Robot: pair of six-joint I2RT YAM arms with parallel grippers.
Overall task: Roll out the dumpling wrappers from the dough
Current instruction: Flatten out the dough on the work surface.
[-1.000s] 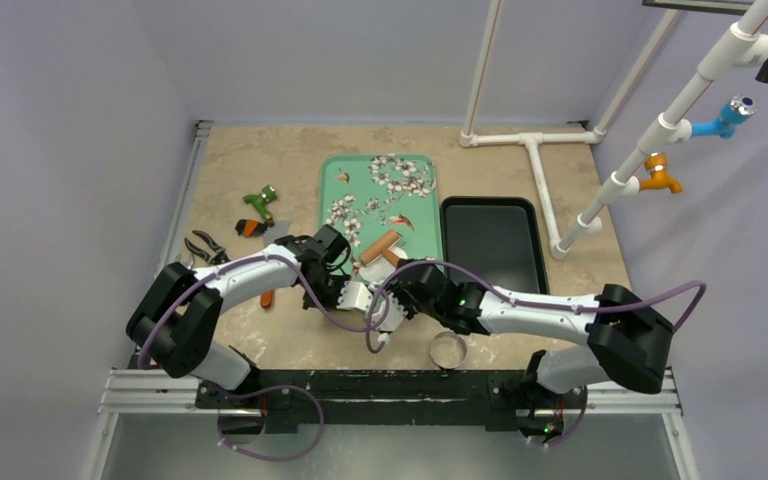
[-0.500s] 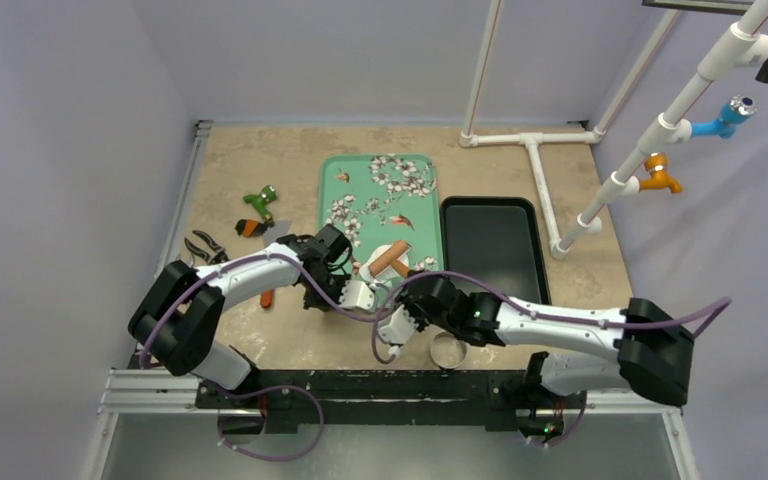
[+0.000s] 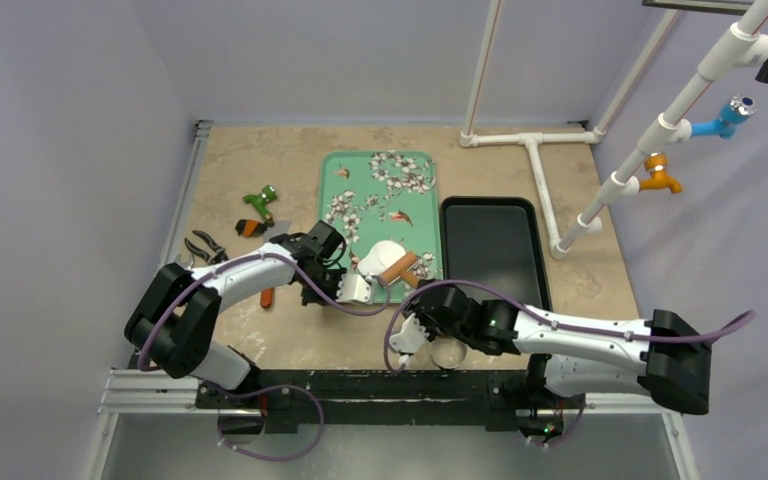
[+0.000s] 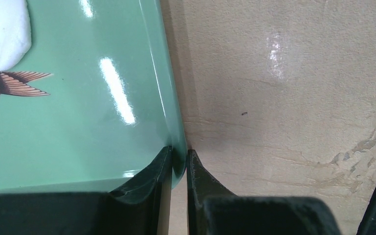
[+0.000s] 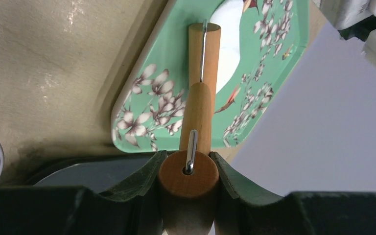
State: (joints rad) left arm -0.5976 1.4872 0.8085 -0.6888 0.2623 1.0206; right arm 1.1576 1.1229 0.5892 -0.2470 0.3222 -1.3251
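The dough [image 3: 377,254] is a soft white mound, spread a little but by my reading nowhere near a thin sheet. It sits inside the green flowered tray [image 3: 324,195] at its 6 o'clock end. The wooden rolling pin [image 5: 199,98] lies with its barrel over the 4 o'clock edge of the dough, so I judge I am in the middle of a rolling pass. My right gripper [image 5: 188,161] is clamped on the pin's near handle, a finger pressed to each side of the wood. My left gripper [image 4: 178,156] is pinched shut on the tray's rim at about 8 o'clock from the dough, one finger inside the lip and one outside on the table [image 3: 260,160], bracing the tray against the push of the pin. I see no finished dumpling wrappers anywhere. The black tray [image 3: 490,245], just beside the green one at its 3 o'clock, holds nothing that I can make out. The metal ring cutter [image 3: 448,350] stands on the table at 5 o'clock from the dough, near the front edge and partly under my right arm. A few hand tools [image 3: 205,248] lie well off at 9 o'clock, out of the work. So I put the task early: thinning the dough, cutting rounds and setting them out all remain to be done.
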